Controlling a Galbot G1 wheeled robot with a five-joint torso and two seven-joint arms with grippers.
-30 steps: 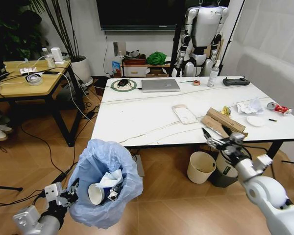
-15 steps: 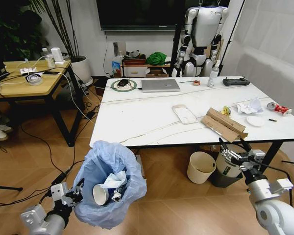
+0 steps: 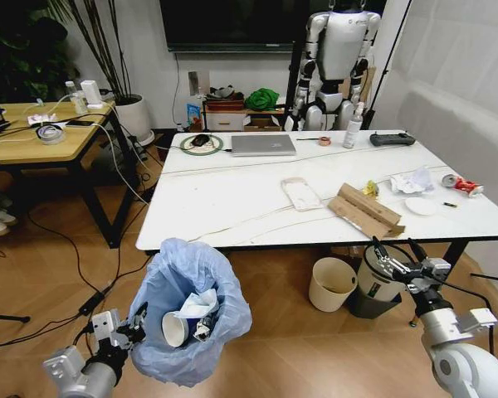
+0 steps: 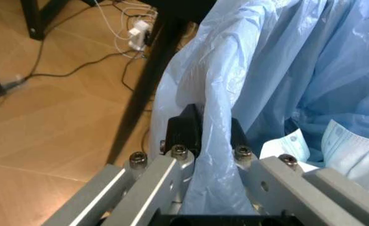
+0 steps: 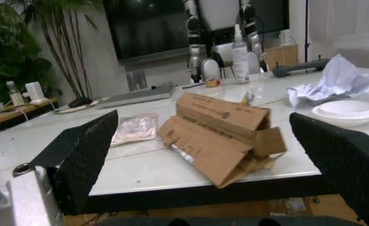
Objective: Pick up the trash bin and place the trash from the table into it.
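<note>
Head view: the right gripper [image 3: 396,259], jaws spread and empty, is in front of the table [image 3: 232,211] edge at four o'clock, leaving the torn cardboard [image 3: 365,210] at three o'clock. The whole picture has shifted, so the camera moved. The trash bin [image 3: 191,311] hangs at seven o'clock.

Left wrist view: the left gripper [image 4: 200,141] stays clenched on the bag.

Right wrist view: cardboard dead ahead, untaken; more trash remains.

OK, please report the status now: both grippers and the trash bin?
Left gripper shut on trash bin bag. Right gripper open, empty, in front of table edge, facing cardboard. Nothing between.
</note>
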